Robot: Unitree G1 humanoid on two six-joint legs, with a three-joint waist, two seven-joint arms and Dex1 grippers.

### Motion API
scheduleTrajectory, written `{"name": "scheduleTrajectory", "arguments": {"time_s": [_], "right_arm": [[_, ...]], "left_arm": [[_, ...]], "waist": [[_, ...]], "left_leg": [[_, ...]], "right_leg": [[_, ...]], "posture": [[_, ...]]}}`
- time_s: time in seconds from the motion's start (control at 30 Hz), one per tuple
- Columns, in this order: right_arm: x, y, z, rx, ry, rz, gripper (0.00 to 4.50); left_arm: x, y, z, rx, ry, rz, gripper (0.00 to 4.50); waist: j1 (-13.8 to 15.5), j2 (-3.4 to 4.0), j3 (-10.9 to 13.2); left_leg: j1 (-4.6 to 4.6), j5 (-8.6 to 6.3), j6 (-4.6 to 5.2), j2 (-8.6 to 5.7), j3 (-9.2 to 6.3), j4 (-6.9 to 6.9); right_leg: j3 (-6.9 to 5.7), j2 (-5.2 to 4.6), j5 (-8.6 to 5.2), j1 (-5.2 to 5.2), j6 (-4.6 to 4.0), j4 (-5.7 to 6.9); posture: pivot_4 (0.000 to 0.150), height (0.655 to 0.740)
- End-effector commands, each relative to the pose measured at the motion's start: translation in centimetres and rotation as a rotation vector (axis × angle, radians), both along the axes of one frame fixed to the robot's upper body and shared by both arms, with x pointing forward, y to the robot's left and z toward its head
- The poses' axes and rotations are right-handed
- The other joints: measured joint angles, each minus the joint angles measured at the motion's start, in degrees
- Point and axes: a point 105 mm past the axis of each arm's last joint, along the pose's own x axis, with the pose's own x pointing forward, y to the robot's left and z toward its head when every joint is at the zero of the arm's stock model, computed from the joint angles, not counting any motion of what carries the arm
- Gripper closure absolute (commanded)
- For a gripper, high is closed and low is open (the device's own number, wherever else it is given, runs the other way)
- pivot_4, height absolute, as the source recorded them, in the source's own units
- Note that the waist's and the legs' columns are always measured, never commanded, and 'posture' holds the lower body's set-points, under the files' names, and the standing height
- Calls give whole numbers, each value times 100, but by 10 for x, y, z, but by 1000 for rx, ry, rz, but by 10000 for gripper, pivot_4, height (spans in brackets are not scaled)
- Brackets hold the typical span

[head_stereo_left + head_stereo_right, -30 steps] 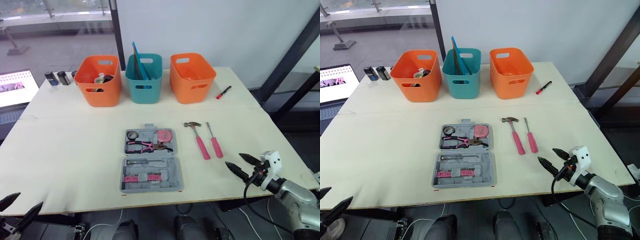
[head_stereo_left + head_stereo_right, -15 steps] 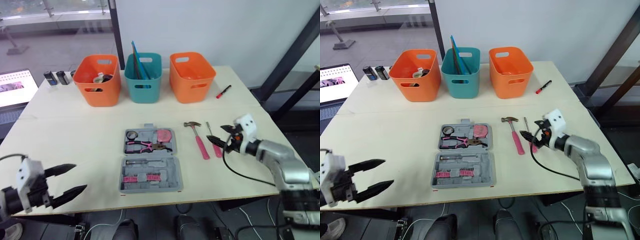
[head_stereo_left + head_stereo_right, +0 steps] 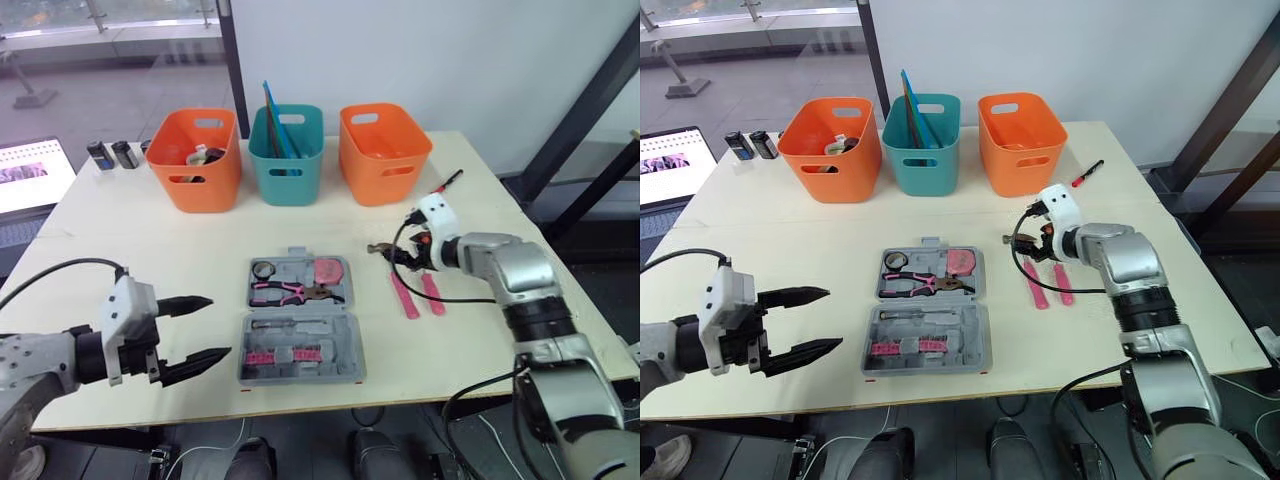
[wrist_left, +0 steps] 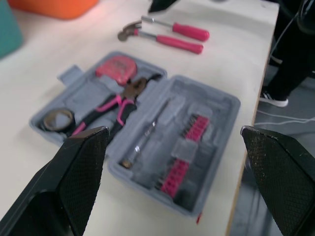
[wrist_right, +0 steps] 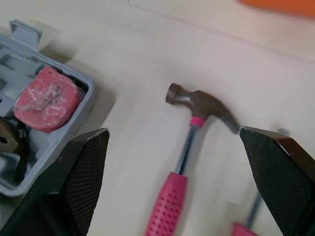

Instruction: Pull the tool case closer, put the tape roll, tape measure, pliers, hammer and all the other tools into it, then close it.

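Pale tabletop beside a window. The grey tool case lies open at centre, near the front edge, its far half holding the tape roll, tape measure and pliers. Just to its right, on the bare surface, the pink-handled hammer and a screwdriver lie side by side. The right end effector, fingers spread wide, hovers over the hammer's head. The left end effector, likewise spread and empty, hangs left of the case, apart from it.
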Motion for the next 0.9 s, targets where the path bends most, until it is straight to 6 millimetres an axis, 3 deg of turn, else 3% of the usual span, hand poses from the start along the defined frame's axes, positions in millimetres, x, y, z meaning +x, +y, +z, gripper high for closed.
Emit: {"name": "scheduleTrajectory", "arguments": {"time_s": [0.03,0.27,0.3,0.4,0.6,0.73,0.9], "right_arm": [[12,5,-4,-20,-12,-42,511],[24,15,-29,13,6,-113,511],[26,15,-30,19,4,-125,2853],[29,17,-33,39,-1,-148,12291],[30,14,-38,44,9,-175,41928],[25,10,-36,58,19,-188,43577],[2,14,-31,96,61,-167,43577]], "left_arm": [[-1,-6,10,7,-48,3,0],[-3,-2,8,19,-50,55,0],[-3,-2,7,25,-50,60,0],[-3,-1,6,29,-52,71,0],[-2,2,1,39,-51,83,0],[-2,2,-4,40,-39,75,0],[0,0,-7,33,-25,53,0]], "waist": [[-8,1,0],[-12,3,2],[-13,3,2],[-13,3,2],[-28,3,2],[-12,4,2],[12,5,2]], "left_leg": [[0,0,0,0,0,-1],[0,0,1,2,-2,-4],[0,0,0,2,-2,-3],[0,1,1,2,-2,1],[1,1,1,2,-3,1],[1,1,1,2,-4,0],[1,1,1,2,-5,0]], "right_leg": [[0,0,1,0,3,0],[0,4,5,-4,12,3],[1,4,6,-4,12,3],[1,4,7,-2,13,3],[1,5,8,-2,14,5],[1,6,8,-2,15,9],[1,7,7,-2,16,10]], "posture": [[1500,7400],[1500,7400],[1500,7400],[1500,7400],[1500,7400],[1500,7400],[1500,7400]]}}
